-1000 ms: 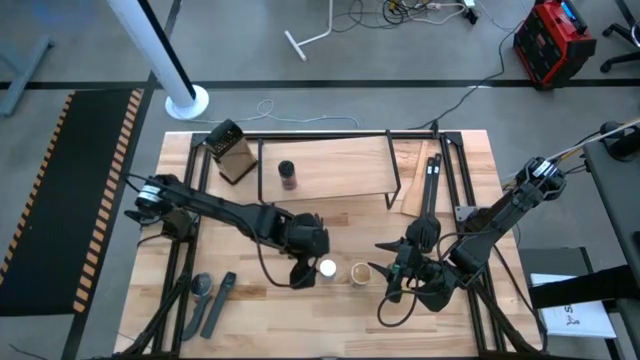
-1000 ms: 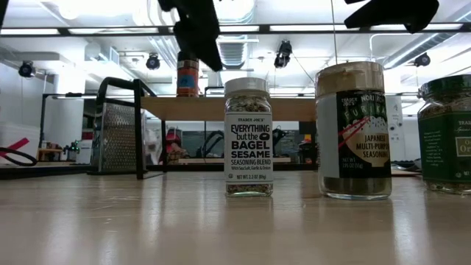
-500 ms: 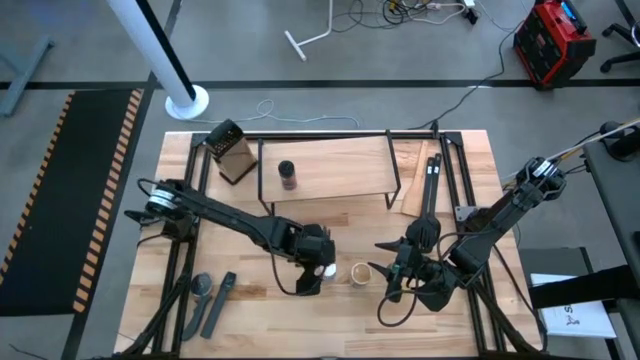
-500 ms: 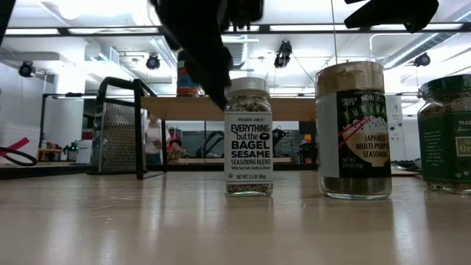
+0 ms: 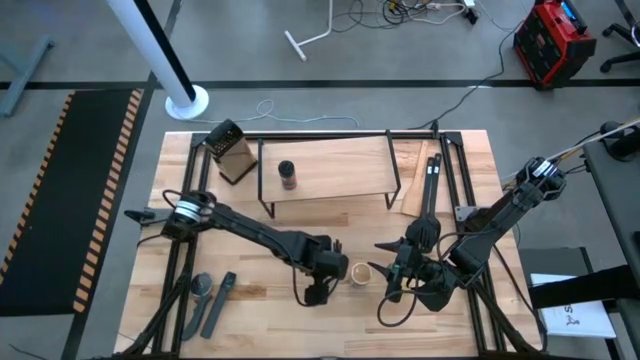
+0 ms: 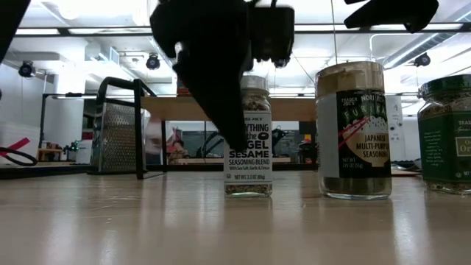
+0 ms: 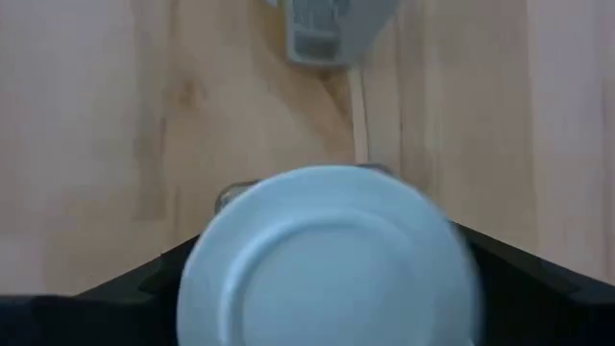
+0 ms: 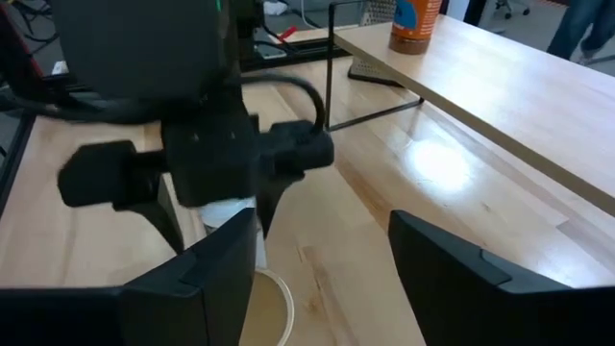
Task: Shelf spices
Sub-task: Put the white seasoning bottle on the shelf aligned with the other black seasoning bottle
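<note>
We see the left gripper (image 5: 322, 268), fingers apart, straddling the upright white-topped glass spice jar (image 7: 329, 256) directly below; right gripper (image 5: 392, 272) idle nearby, fingers apart.

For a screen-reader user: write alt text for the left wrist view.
A round white jar lid, seen from straight above, fills the lower middle of the frame between the left gripper's two dark fingers, which flank it on either side. Pale wooden tabletop lies beneath.

The middle jar (image 6: 248, 136) reads "SESAME SEASONING BLEND"; the tan-topped jar (image 6: 352, 131) reads "JAPANESE MULTI-PURPOSE SEASONING".
</note>
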Controlling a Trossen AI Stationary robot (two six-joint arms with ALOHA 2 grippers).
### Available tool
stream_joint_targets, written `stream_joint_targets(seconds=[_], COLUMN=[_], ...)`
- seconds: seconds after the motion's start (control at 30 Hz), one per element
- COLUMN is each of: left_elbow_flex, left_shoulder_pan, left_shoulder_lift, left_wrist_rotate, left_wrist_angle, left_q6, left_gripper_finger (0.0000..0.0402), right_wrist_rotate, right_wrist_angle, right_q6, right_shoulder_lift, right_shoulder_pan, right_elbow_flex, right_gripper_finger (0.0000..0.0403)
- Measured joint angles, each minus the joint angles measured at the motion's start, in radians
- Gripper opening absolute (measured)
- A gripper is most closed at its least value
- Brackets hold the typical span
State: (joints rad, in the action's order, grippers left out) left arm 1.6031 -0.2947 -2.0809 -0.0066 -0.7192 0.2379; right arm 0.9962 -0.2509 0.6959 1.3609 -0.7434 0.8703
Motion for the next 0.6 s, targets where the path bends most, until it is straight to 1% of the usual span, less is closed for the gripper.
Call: stream_joint_targets(seconds=[0.07, 0.17, 0.33, 0.6], left_elbow_flex=[0.003, 0.003, 0.005, 0.005], left_shoulder_pan=[0.000, 0.001, 0.001, 0.005], left_shoulder_lift=[-0.012, -0.013, -0.011, 0.000], left_wrist_rotate=[0.002, 0.001, -0.001, 0.007], left_wrist_angle=[-0.011, -0.010, -0.010, -0.031], left_q6=[0.000, 0.004, 0.015, 0.015], left_gripper_finger=[0.0304, 0.0267, 0.0180, 0.0180], right_wrist_rotate=[0.000, 0.000, 0.000, 0.000], right_wrist_angle=[0.000, 0.000, 0.000, 0.000], right_q6=[0.001, 0.000, 0.000, 0.001], right_shoulder_lift=[0.000, 0.000, 0.000, 0.000], right_shoulder_pan=[0.000, 0.000, 0.000, 0.000], right_elbow_flex=[0.000, 0.000, 0.000, 0.000], right_gripper_finger=[0.0220, 0.0223, 0.0222, 0.0211])
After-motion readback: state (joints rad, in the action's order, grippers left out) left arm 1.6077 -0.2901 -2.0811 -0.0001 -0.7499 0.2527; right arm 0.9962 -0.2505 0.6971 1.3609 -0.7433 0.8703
